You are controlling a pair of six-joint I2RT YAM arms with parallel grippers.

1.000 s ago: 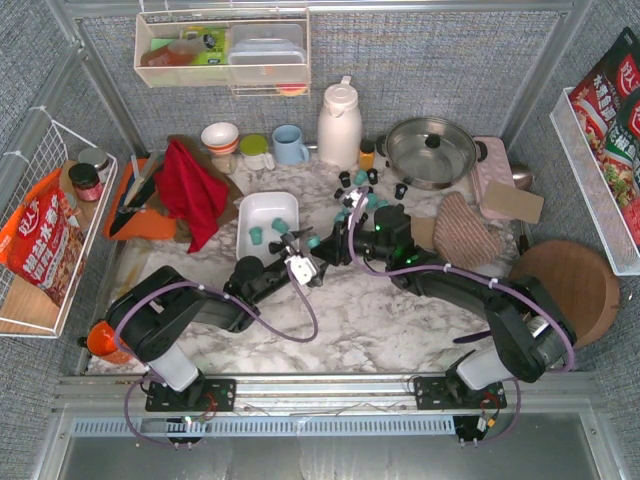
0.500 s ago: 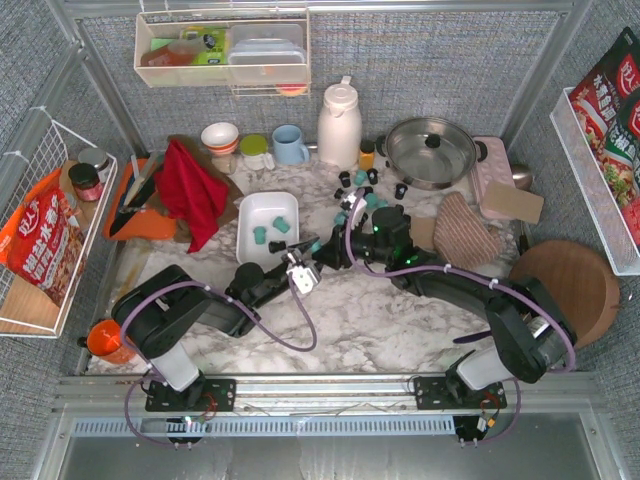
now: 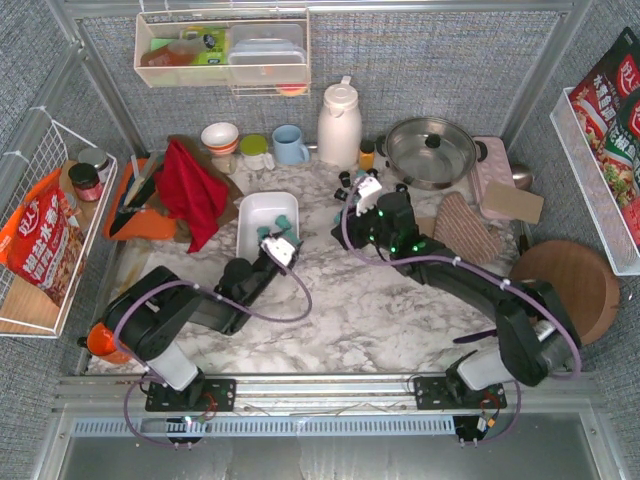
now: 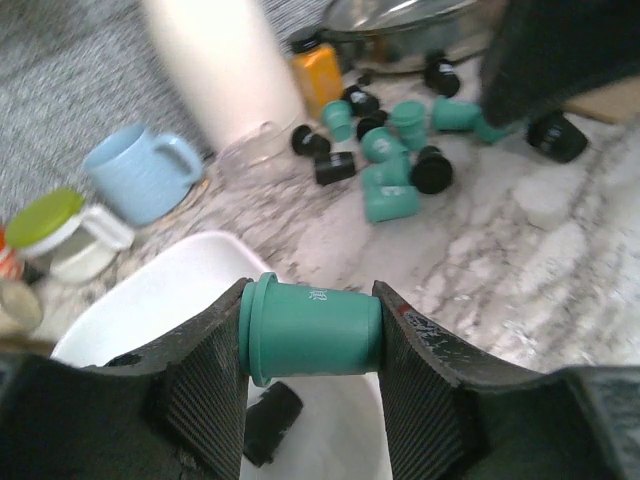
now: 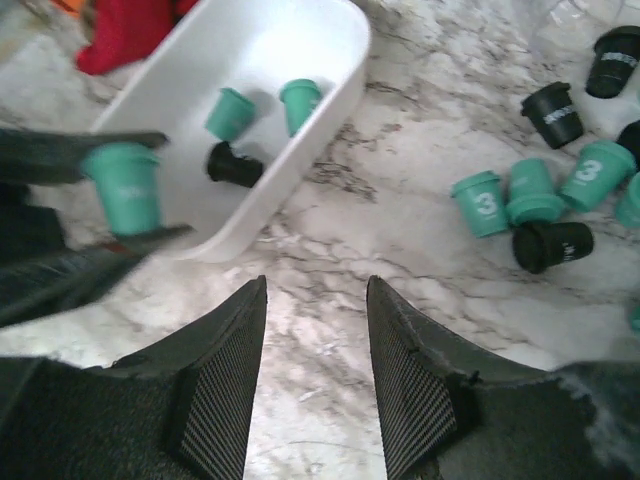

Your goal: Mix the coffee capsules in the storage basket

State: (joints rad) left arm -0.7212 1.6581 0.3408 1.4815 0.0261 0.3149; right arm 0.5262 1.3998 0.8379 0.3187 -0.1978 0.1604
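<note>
Left gripper (image 4: 310, 331), clamped on a teal capsule (image 4: 318, 329), poises it over the storage basket's (image 5: 276, 48) near end for release; right gripper (image 5: 316, 291), parted and empty, hovers beside the basket.

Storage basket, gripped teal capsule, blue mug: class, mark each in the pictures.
storage basket (image 5: 265, 50), right wrist view, bare floor.
gripped teal capsule (image 4: 315, 330), left wrist view, side wall.
blue mug (image 4: 130, 182), left wrist view, body.

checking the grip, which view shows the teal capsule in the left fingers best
Left wrist: the teal capsule fills the centre, pinched sideways between the left fingers over the basket. Right wrist shows it small at the left edge; top external leaves it too tiny to judge.
</note>
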